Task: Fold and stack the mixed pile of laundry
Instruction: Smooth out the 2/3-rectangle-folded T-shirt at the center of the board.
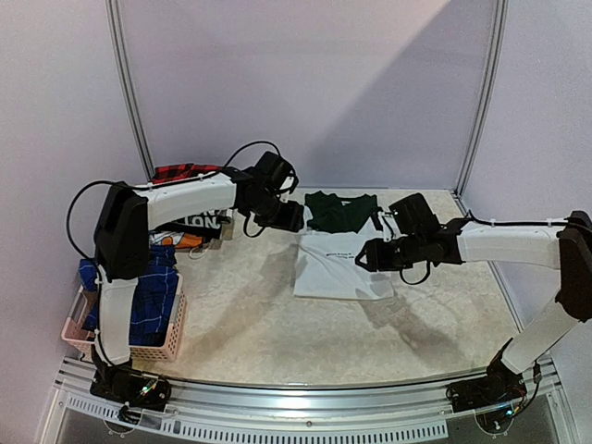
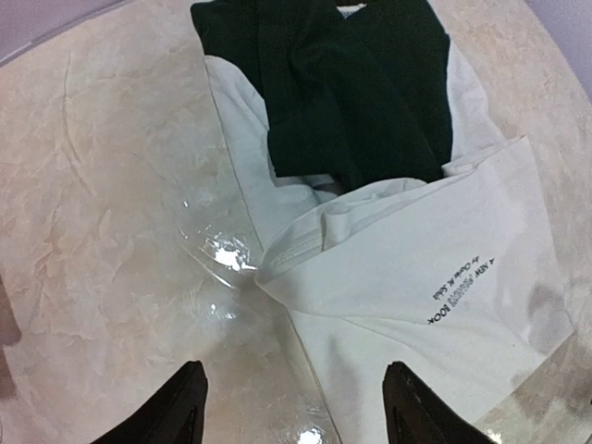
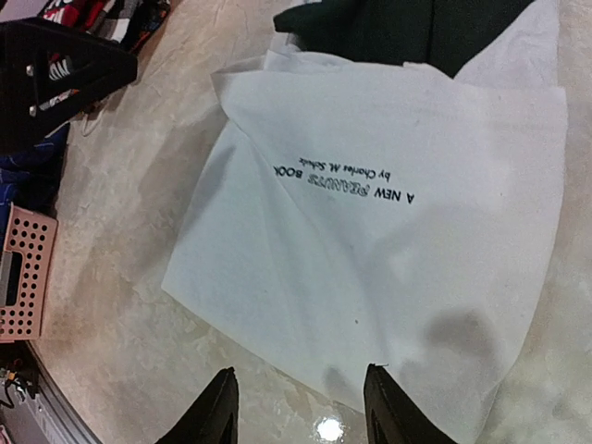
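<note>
My gripper (image 2: 298, 418) is at the bottom of my view. My two black fingers (image 2: 180, 412) are far apart, and nothing is between them. One finger is over the bare table (image 2: 111, 185). The other is over a white T-shirt (image 2: 398, 324).

The T-shirt lies flat on the table, with one part folded over. It has small black letters (image 2: 460, 289) on it, and they sit at a slant. I can read the word BOOK.

The dark sleeves lie folded in over the far part of the T-shirt. The table is pale and looks like marble. It has bright shiny spots (image 2: 222, 248) just beside the T-shirt's edge.
</note>
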Controlling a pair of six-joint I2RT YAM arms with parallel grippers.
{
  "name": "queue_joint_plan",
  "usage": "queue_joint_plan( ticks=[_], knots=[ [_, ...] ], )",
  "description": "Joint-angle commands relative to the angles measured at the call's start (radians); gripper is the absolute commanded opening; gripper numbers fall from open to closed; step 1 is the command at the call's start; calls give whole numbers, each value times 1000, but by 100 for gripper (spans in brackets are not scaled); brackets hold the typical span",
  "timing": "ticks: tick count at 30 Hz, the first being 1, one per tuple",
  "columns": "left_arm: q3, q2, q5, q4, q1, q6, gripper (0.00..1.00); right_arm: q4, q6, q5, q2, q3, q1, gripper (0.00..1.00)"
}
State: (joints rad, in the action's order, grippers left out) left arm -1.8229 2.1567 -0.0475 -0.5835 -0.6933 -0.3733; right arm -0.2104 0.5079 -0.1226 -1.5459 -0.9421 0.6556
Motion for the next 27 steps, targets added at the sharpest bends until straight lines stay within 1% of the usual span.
queue_joint_plan(
  ticks=[1,6,9,15,23,27],
  knots=[
    [131,-74,18,61,-15,-11,65,-52,-48,-19,-24,-83,7,47],
    [271,-134,30,122,-50,-30,63,-88,-94,-27,-117,-216,-3,47],
    [356,-158,39,173,-69,-53,62,-97,-100,-64,-197,-285,-27,46],
    [475,-187,101,269,-98,-103,58,-93,-114,-121,-333,-368,-74,46],
    [557,-186,116,314,-157,-141,54,-91,-136,-193,-481,-439,-161,45],
    [561,-153,147,340,-169,-160,47,-75,-135,-211,-524,-440,-186,45]
  ],
)
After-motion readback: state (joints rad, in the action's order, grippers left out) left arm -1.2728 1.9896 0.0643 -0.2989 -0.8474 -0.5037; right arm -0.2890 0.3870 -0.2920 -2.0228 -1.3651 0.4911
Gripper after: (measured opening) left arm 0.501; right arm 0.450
